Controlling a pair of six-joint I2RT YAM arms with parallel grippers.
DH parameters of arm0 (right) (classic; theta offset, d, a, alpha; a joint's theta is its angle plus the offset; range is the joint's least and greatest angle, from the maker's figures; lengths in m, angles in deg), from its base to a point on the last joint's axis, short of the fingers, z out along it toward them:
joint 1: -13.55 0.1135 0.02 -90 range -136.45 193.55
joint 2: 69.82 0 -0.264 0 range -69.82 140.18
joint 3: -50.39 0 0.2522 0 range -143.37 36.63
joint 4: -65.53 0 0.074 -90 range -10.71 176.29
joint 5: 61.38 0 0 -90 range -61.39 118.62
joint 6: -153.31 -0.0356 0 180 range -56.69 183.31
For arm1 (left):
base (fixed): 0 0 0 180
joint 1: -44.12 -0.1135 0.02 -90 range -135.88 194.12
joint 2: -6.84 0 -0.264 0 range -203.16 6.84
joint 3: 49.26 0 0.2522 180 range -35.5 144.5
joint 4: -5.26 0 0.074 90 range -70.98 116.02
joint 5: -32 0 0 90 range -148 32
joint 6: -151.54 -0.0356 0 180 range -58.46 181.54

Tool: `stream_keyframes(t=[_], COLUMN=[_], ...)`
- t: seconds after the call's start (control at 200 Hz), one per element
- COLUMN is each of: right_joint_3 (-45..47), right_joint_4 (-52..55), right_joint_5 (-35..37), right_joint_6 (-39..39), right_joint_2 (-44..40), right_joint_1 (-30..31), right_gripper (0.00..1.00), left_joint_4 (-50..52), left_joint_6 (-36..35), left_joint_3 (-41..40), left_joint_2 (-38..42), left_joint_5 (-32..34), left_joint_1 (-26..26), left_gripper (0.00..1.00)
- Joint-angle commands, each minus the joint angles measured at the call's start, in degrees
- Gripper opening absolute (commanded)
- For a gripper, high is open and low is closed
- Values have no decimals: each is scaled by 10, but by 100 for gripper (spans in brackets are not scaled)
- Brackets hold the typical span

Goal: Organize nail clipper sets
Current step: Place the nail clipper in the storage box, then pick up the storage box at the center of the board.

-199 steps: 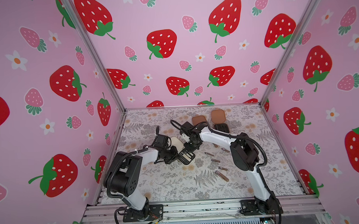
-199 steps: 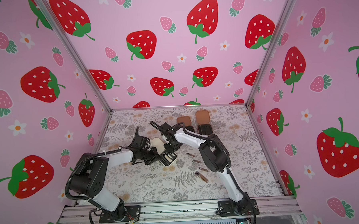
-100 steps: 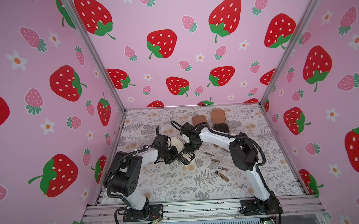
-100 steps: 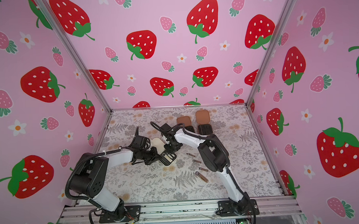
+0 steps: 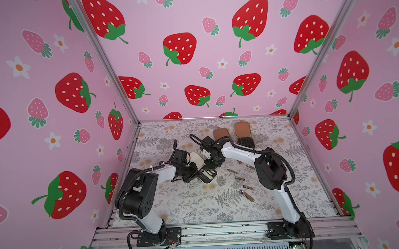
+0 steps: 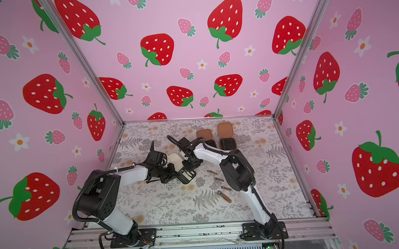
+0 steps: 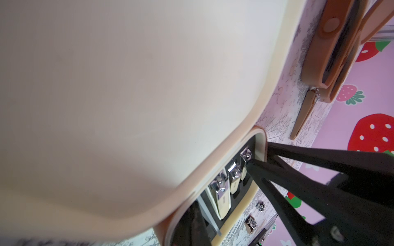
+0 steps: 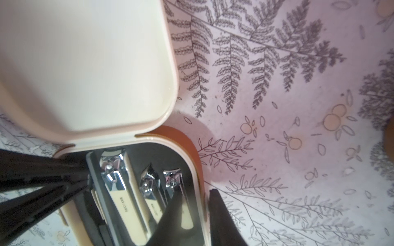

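While left gripper (image 8: pixel 86 181), jaws together, is bracing cream case (image 8: pixel 96 64), right gripper (image 8: pixel 196 193), jaws spread astride rim (image 8: pixel 199 170), is risking dislodging clippers (image 8: pixel 119 187).

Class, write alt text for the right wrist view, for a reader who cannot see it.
An open cream case holds three nail clippers side by side in its black insert, on a fern-printed cover. The right claw straddles the case's wall, one finger over the nearest clipper; the left claw touches the opposite edge.
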Motion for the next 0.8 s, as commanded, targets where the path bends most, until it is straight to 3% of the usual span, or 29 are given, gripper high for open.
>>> stream_keyframes(t=[0.0, 0.22, 0.44, 0.796], right_joint_3=[17, 40, 91, 111], right_joint_4=[8, -2, -24, -31], right_joint_5=[13, 20, 19, 34], right_joint_6=[-6, -10, -36, -54], right_joint_2=[10, -63, -75, -57], right_joint_1=[9, 9, 9, 9], right_gripper=[27, 31, 31, 21], left_joint_4=[76, 84, 86, 91], left_joint_6=[-1, -3, -4, -5], left_joint_3=[-14, -9, -7, -7], left_joint_2=[-34, -25, -21, -11], left_joint_5=[42, 44, 44, 44], left_joint_1=[5, 5, 5, 5], left_gripper=[0, 0, 0, 0])
